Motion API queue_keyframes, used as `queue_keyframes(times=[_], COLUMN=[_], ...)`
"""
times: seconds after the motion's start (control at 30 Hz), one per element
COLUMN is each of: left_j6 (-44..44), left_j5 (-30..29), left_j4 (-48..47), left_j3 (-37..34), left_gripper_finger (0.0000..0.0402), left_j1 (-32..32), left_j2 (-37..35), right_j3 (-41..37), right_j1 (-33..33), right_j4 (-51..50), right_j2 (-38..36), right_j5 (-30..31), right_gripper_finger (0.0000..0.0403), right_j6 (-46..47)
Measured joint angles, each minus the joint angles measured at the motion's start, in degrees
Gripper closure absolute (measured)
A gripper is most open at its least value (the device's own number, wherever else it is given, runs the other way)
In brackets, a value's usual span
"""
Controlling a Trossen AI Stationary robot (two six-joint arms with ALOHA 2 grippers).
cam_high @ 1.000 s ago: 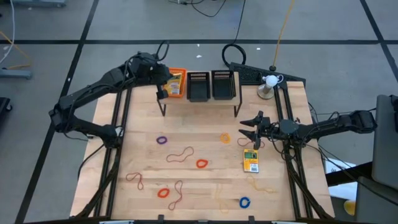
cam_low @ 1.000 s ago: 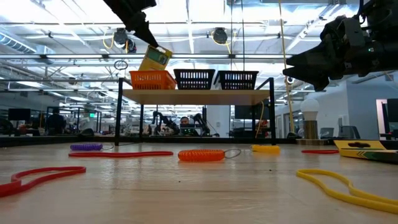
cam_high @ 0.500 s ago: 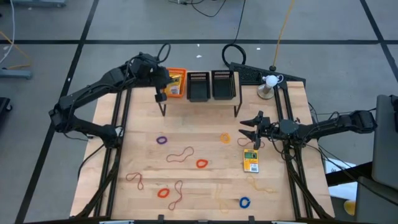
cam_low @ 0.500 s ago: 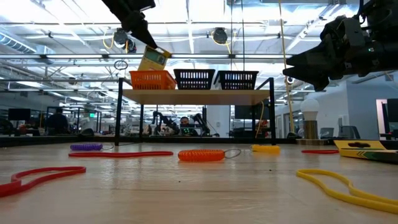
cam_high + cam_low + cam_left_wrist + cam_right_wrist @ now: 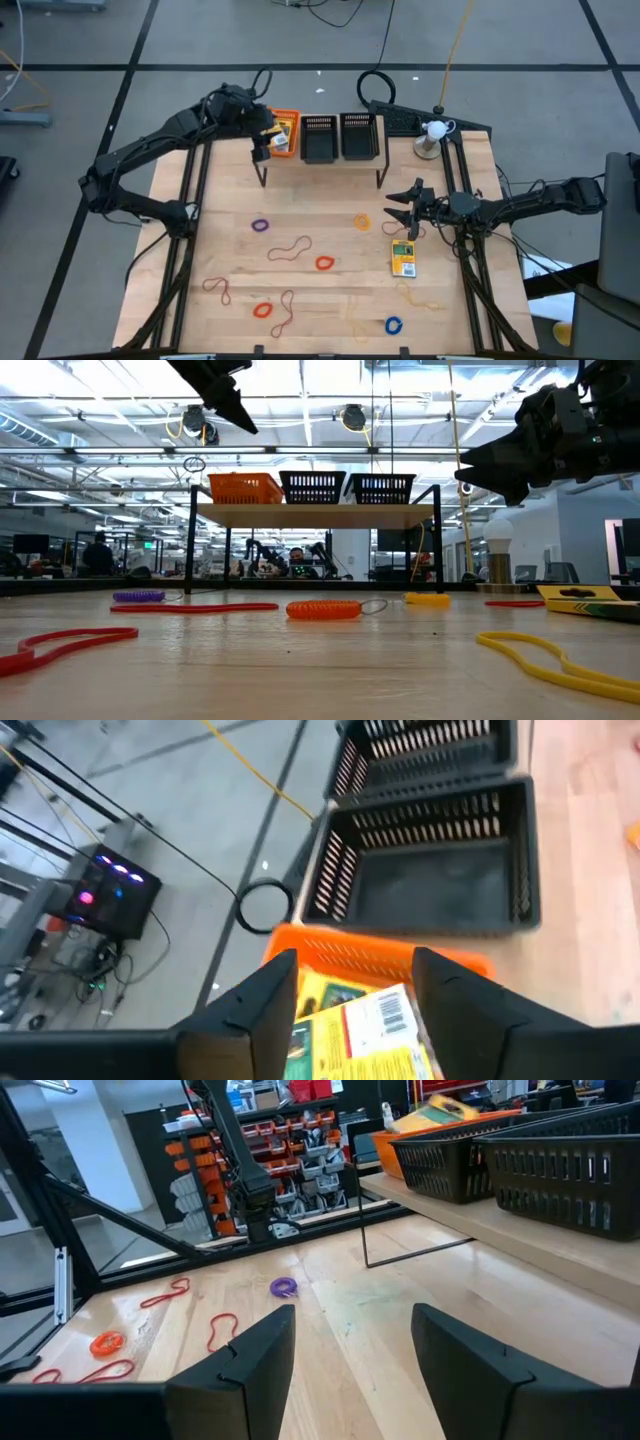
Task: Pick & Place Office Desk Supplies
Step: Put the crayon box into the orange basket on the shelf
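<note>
A yellow-and-green card box lies inside the orange mesh bin on the raised shelf at the table's far left. My left gripper hangs open just above it, one finger on either side and clear of the box. From above, the box shows in the bin beside that gripper. Another card box lies flat on the table at the right. My right gripper hovers open just beyond it with nothing between its fingers.
Two black mesh bins stand on the shelf beside the orange one. Coloured rings, purple, orange and blue, and thin looped bands lie scattered over the wooden table. A white bulb stands far right.
My left gripper has opened above the orange bin and let go of the card box. The box, which stuck out tilted above the bin's rim, has dropped inside and sits below the rim in the low view.
</note>
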Motion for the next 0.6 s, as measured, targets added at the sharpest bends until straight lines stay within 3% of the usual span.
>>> queue_keyframes(times=[0.33, 0.5, 0.6], left_j6=[-0.33, -6.40, -9.01], left_j5=[1.27, 6.89, 6.38], left_j4=[5.36, 6.14, 5.71], left_j3=[0.00, 0.00, 0.01], left_gripper_finger=[0.0185, 0.0195, 0.0204], left_j1=[-4.43, -11.52, -17.90], left_j2=[0.00, 0.58, 2.96], right_j3=[0.00, 0.00, 0.00], right_j1=[0.00, 0.00, 0.00], right_j4=[0.32, 0.30, 0.19], right_j2=[-0.02, -0.02, 0.00], right_j5=[0.00, -0.22, -0.31], right_gripper_finger=[0.0211, 0.0211, 0.0211], right_j6=[-0.14, -0.65, -1.86])
